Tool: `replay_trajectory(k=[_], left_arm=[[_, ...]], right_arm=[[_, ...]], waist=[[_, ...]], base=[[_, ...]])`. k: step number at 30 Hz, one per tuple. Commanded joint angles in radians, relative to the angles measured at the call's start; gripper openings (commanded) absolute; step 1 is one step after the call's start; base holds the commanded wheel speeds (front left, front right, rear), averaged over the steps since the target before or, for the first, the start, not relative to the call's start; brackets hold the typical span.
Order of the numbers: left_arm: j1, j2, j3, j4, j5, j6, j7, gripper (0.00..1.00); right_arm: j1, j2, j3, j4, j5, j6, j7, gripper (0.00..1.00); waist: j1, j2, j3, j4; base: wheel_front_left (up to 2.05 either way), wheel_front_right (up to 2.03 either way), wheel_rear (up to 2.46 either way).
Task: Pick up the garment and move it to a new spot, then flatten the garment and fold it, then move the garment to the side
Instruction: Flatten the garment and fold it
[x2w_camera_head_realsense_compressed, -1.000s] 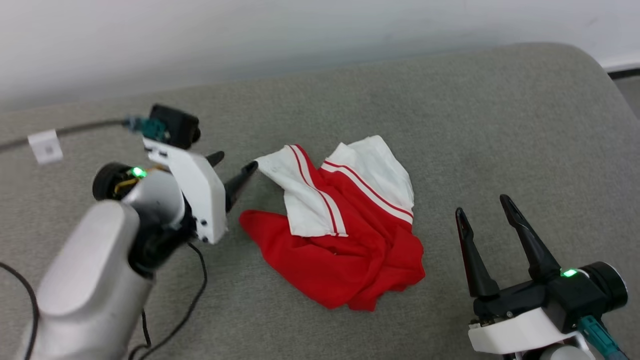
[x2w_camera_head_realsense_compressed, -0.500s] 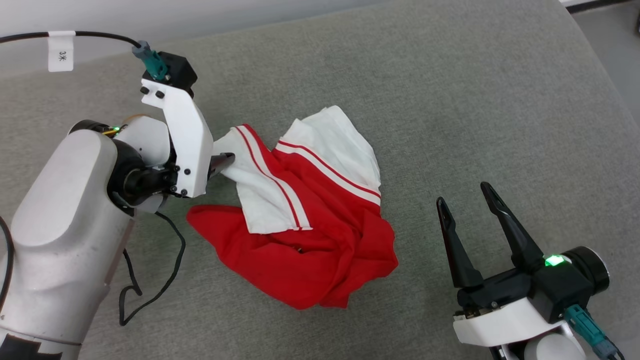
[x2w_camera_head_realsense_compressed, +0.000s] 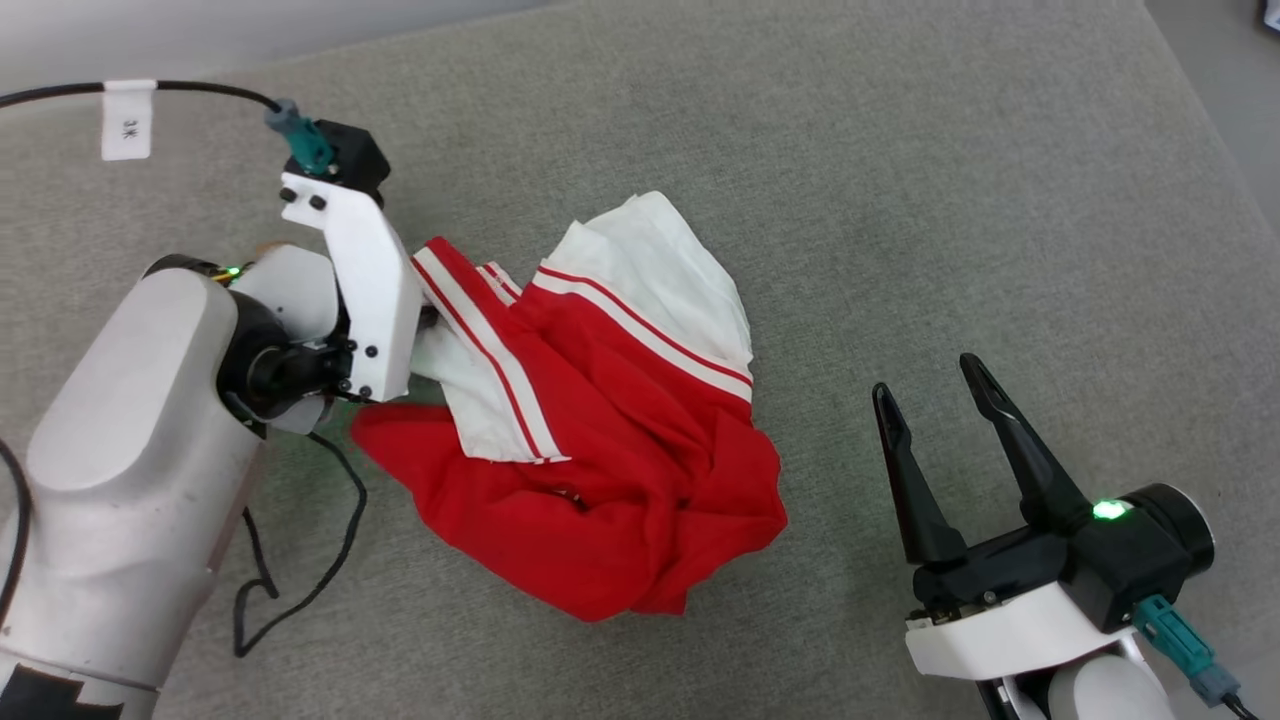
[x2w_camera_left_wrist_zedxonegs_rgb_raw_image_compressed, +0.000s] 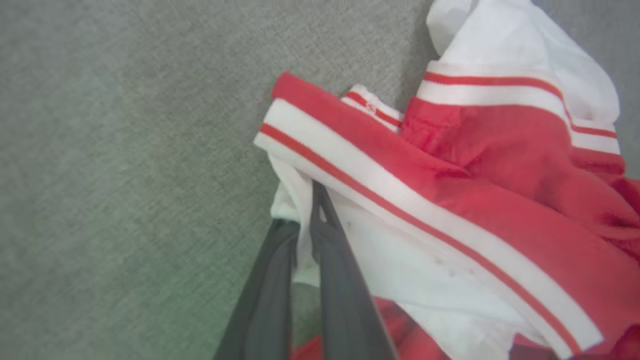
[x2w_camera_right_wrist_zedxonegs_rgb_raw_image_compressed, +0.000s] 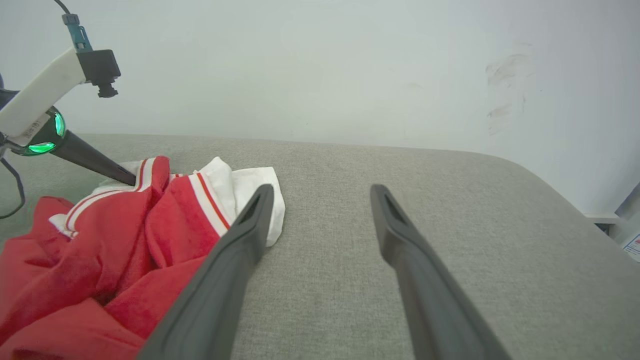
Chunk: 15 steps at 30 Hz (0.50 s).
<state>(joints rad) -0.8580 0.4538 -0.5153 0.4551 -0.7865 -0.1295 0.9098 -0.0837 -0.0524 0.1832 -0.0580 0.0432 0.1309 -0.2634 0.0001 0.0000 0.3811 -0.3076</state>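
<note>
Grey fabric cushion is bearing crumpled red jersey, L gripper clamping its white sleeve, R gripper gaping; pickup starting, flatten/fold/shift pending

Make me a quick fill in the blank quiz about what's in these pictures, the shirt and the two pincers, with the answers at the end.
1. The left pincer is shut on a ___ sleeve of the garment.
2. The right pincer stands ___ beside the garment, holding nothing.
3. Apart from its sleeves and trim, the crumpled garment is ___.
4. The garment rests on a ___ padded surface.

Missing words: white; open; red; grey.
</note>
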Motion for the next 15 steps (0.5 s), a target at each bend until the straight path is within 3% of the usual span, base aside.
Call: replay_trajectory(k=[1,8,15], left_arm=[[0.011,0.008,0.002,0.002,0.001,0.001,-0.009,0.00],[0.037,0.053,0.025,-0.035,-0.025,0.001,-0.086,0.00],[0.088,0.167,0.071,-0.064,-0.011,0.024,-0.125,0.00]], right_arm=[[-0.011,0.004,-0.003,0.002,-0.006,0.000,-0.002,1.00],[0.010,0.004,-0.020,0.014,-0.028,0.000,-0.002,1.00],[0.034,0.003,-0.033,0.017,-0.041,0.000,-0.002,1.00]], waist=[[-0.0001,0.0000,-0.013,0.012],[-0.0001,0.0000,-0.092,0.075],[-0.0001,0.0000,-0.142,0.132]], base=[[0.00,0.00,0.00],[0.00,0.00,0.00],[0.00,0.00,0.00]])
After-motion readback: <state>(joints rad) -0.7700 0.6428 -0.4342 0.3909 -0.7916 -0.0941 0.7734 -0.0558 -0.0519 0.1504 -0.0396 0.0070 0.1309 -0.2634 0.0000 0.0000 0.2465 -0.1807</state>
